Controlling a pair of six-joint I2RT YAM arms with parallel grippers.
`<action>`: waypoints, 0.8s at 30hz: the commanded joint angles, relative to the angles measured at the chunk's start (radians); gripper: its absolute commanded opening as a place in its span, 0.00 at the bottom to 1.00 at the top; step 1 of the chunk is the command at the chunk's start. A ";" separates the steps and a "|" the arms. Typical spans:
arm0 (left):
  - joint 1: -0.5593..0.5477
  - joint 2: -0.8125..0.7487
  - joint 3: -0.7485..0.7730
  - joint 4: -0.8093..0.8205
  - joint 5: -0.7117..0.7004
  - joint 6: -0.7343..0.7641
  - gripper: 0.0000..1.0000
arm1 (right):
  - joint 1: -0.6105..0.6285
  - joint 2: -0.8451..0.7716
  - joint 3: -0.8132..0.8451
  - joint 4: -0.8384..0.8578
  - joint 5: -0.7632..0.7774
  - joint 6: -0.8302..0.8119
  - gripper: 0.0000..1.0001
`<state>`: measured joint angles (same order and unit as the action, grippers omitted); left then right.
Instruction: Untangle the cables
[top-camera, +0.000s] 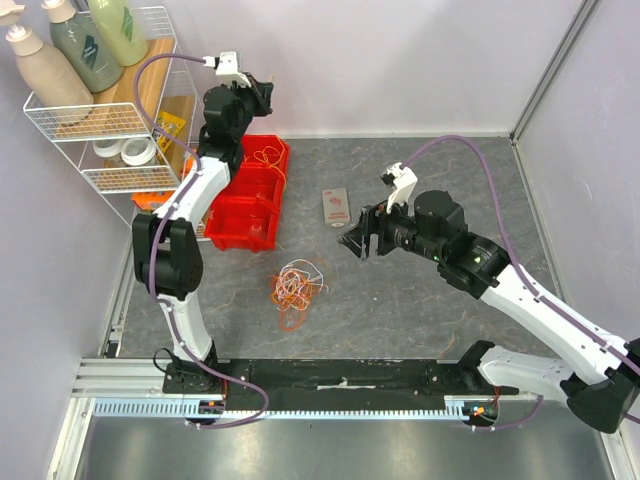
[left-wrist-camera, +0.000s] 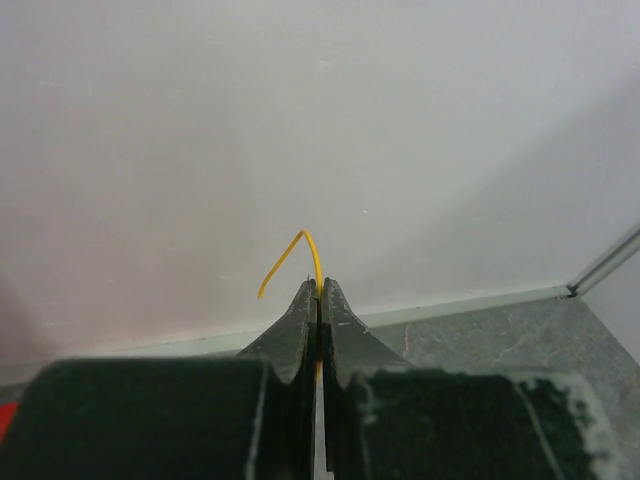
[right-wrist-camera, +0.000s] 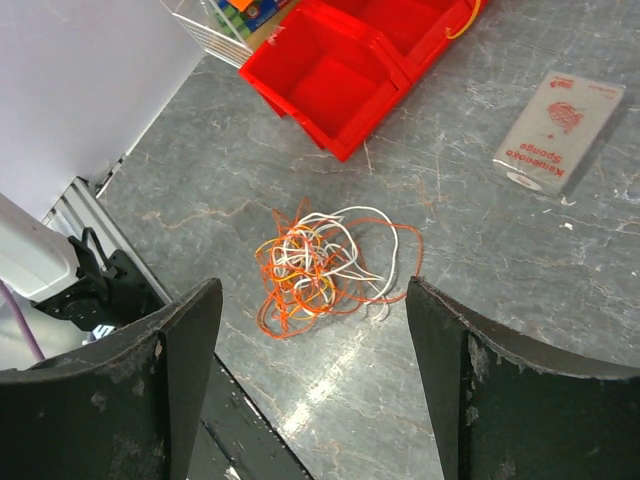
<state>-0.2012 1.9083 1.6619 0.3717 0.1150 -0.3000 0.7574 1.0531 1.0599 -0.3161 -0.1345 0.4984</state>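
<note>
A tangle of orange, white and yellow cables (top-camera: 297, 287) lies on the grey table in front of the arm bases. It also shows in the right wrist view (right-wrist-camera: 320, 265). My left gripper (top-camera: 262, 95) is raised over the back of the red bin (top-camera: 250, 205) and is shut on a thin yellow cable (left-wrist-camera: 305, 240), whose end curls out past the fingertips. A loop of orange-yellow cable (top-camera: 268, 157) lies in the bin's back compartment. My right gripper (top-camera: 358, 243) is open and empty, above and to the right of the tangle, and faces it (right-wrist-camera: 313, 285).
A sponge packet (top-camera: 336, 207) lies on the table behind the right gripper and also shows in the right wrist view (right-wrist-camera: 558, 130). A white wire rack (top-camera: 100, 125) with bottles and tape rolls stands at the back left, beside the bin. Walls close in the back and right.
</note>
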 joint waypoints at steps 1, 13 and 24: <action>0.005 0.044 0.082 0.087 0.002 0.097 0.02 | -0.026 0.013 0.046 0.006 -0.030 -0.034 0.82; 0.048 0.107 0.220 0.105 0.046 0.124 0.02 | -0.063 0.015 0.000 0.009 -0.060 -0.001 0.82; 0.082 0.147 0.248 0.102 0.051 0.131 0.02 | -0.069 0.004 -0.011 0.008 -0.062 0.025 0.82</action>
<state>-0.1360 2.0251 1.9087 0.4324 0.1604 -0.2096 0.6964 1.0698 1.0565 -0.3229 -0.1852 0.5087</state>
